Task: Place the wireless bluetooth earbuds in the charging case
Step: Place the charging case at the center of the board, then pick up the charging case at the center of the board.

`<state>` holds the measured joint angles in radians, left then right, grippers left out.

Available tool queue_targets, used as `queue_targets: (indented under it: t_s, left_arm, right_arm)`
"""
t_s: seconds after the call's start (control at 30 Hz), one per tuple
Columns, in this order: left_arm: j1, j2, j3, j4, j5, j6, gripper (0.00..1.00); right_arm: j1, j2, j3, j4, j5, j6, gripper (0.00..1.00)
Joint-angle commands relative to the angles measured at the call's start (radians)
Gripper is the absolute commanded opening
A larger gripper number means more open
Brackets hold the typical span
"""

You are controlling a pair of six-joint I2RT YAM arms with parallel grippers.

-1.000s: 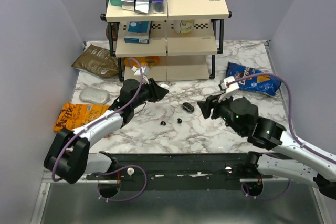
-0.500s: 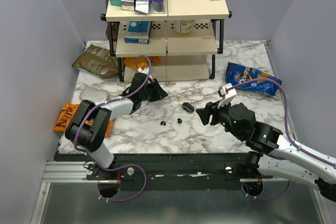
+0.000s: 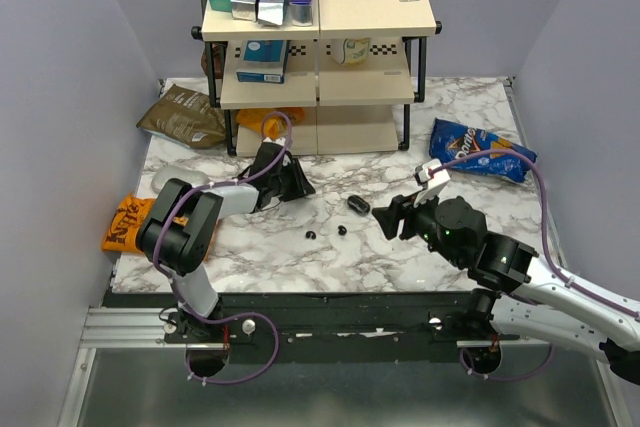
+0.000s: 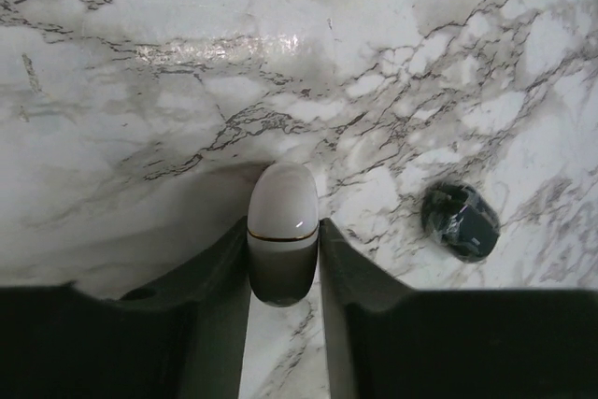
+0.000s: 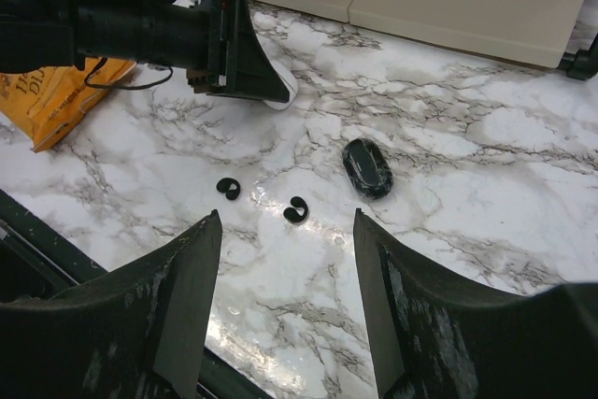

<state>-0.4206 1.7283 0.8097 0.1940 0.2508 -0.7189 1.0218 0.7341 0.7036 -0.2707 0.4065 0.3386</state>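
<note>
The earbuds (image 5: 296,209) look tiny, light, hard and smooth, likely to skid on the marble table (image 3: 400,267), so each is best pinched squarely across its rounded body. They lie near each other, not touching, ahead of and below the right gripper (image 3: 392,219), whose jaws stand wide and empty. Beyond them the left gripper (image 3: 298,187) is clamped on a white oval pod (image 4: 283,207), probably the case.

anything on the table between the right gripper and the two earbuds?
No. The right wrist view shows only bare marble tabletop between the open right gripper and the earbuds. The black pod sits off to one side.
</note>
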Motion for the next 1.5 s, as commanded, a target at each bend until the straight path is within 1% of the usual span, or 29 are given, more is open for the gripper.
queue_targets:
  t_s: [0.0,0.03,0.13,0.3,0.47,0.63,0.67,0.7,0.73,0.77,0.8,0.83,0.87,0.9,0.93,0.97,1.03,1.1,1.13,1.2,1.27,1.3,1.33,1.37,1.4,1.43,1.47]
  left_arm:
    - [0.003,0.002,0.014,-0.062,-0.034,0.032,0.47]
    - [0.003,-0.002,0.016,-0.082,-0.042,0.036,0.50]
    - [0.005,-0.041,0.008,-0.129,-0.071,0.059,0.53]
    - [0.031,-0.148,-0.020,-0.192,-0.113,0.098,0.55]
    - [0.074,-0.265,-0.037,-0.320,-0.169,0.133,0.56]
    - [0.069,-0.450,-0.027,-0.485,-0.321,0.170,0.60]
    - [0.063,-0.481,-0.032,-0.496,-0.376,0.176,0.63]
    - [0.057,-0.534,-0.038,-0.501,-0.404,0.173,0.64]
    - [0.039,-0.559,-0.053,-0.504,-0.421,0.164,0.89]
    - [0.036,-0.584,-0.069,-0.493,-0.403,0.156,0.99]
    - [0.036,-0.626,-0.087,-0.481,-0.375,0.116,0.99]
    - [0.036,-0.650,-0.131,-0.435,-0.349,0.096,0.99]
    - [0.036,-0.673,-0.156,-0.414,-0.337,0.076,0.99]
    - [0.036,-0.718,-0.182,-0.389,-0.299,0.025,0.99]
    - [0.036,-0.739,-0.235,-0.327,-0.285,0.004,0.99]
    - [0.036,-0.760,-0.260,-0.300,-0.275,-0.020,0.99]
    - [0.033,-0.821,-0.332,-0.214,-0.263,-0.089,0.99]
    - [0.023,-0.872,-0.360,-0.177,-0.284,-0.123,0.99]
    - [0.017,-0.881,-0.360,-0.182,-0.312,-0.145,0.99]
    - [-0.009,-0.885,-0.347,-0.183,-0.321,-0.146,0.99]
    - [-0.047,-0.846,-0.264,-0.278,-0.422,-0.165,0.99]
    - [-0.103,-0.781,-0.226,-0.319,-0.465,-0.157,0.99]
    - [-0.140,-0.739,-0.136,-0.412,-0.513,-0.154,0.99]
    - [-0.167,-0.698,-0.094,-0.451,-0.572,-0.148,0.99]
    - [-0.185,-0.617,-0.055,-0.474,-0.570,-0.131,0.99]
    - [-0.219,-0.581,0.004,-0.485,-0.555,-0.107,0.99]
    - [-0.228,-0.546,0.035,-0.485,-0.488,-0.068,0.99]
  right_arm:
    - [0.004,-0.006,0.008,0.016,0.005,-0.012,0.67]
    - [0.004,-0.006,0.008,0.016,0.005,-0.012,0.67]
    - [0.003,-0.002,0.008,0.014,0.008,-0.010,0.67]
    - [0.003,0.008,0.010,0.014,0.014,-0.009,0.68]
    - [0.003,0.017,0.011,0.013,0.023,-0.007,0.68]
    - [0.003,0.036,0.005,0.019,0.041,0.002,0.70]
    - [0.003,0.053,0.001,0.030,0.084,0.007,0.70]
    - [0.003,0.065,-0.001,0.028,0.116,0.038,0.70]
    - [0.003,0.077,-0.003,0.028,0.142,0.054,0.70]
    - [0.001,0.089,-0.006,0.037,0.167,0.068,0.70]
    - [0.001,0.118,-0.012,0.045,0.211,0.104,0.70]
    - [0.003,0.131,-0.018,0.047,0.221,0.128,0.68]
    - [0.001,0.145,-0.021,0.071,0.195,0.131,0.68]
    - [0.001,0.171,-0.021,0.079,0.169,0.113,0.69]
    - [-0.002,0.188,-0.006,0.077,0.155,0.115,0.73]
    - [-0.002,0.198,0.005,0.064,0.150,0.125,0.75]
    - [-0.003,0.217,0.033,0.035,0.157,0.166,0.77]
    - [-0.003,0.209,0.034,0.022,0.161,0.169,0.79]
    - [-0.002,0.191,0.031,0.021,0.163,0.171,0.79]
    - [-0.002,0.171,0.017,0.021,0.187,0.168,0.79]
    - [-0.003,0.148,0.010,0.021,0.201,0.158,0.80]
    - [-0.003,0.143,0.011,0.016,0.213,0.152,0.80]
    - [-0.003,0.139,0.013,0.011,0.224,0.154,0.81]
    - [-0.002,0.130,0.014,0.001,0.232,0.152,0.81]
    - [-0.002,0.123,0.022,-0.005,0.230,0.139,0.82]
    - [-0.002,0.117,0.025,-0.013,0.233,0.132,0.83]
    - [-0.002,0.110,0.028,-0.031,0.239,0.129,0.84]
